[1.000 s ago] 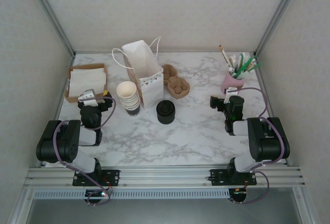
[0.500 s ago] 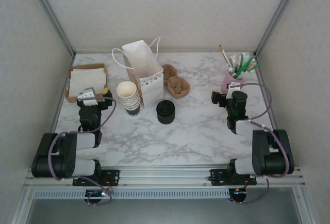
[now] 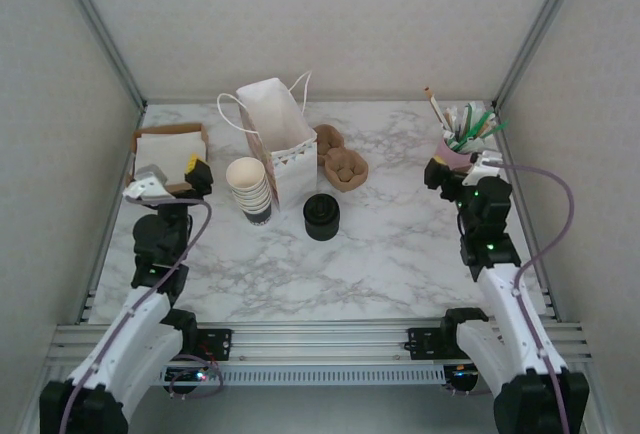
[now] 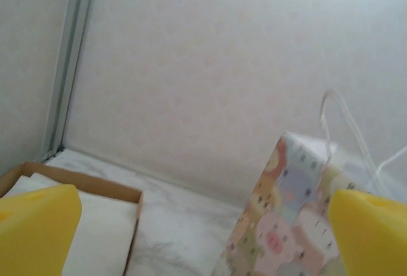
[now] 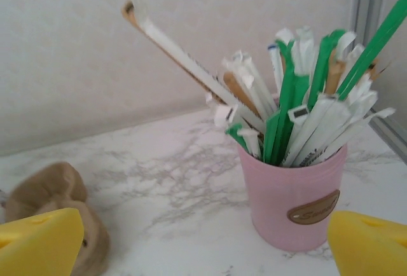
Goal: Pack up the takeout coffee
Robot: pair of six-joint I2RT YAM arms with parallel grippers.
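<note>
Risk lies in the nesting: the takeout coffee cup (image 3: 245, 172) tops the cup stack (image 3: 257, 204) beside the paper bag (image 3: 280, 144), left of centre on the table (image 3: 400, 254). The left fingers (image 3: 178, 174) and the right fingers (image 3: 463, 168) stand spread, empty; a pinch may lift several.

1 bag (image 3: 277, 144), 1 tray (image 3: 170, 130), 1 pot (image 3: 447, 162)

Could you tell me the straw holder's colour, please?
The holder is pink, clearest in the right wrist view.
</note>
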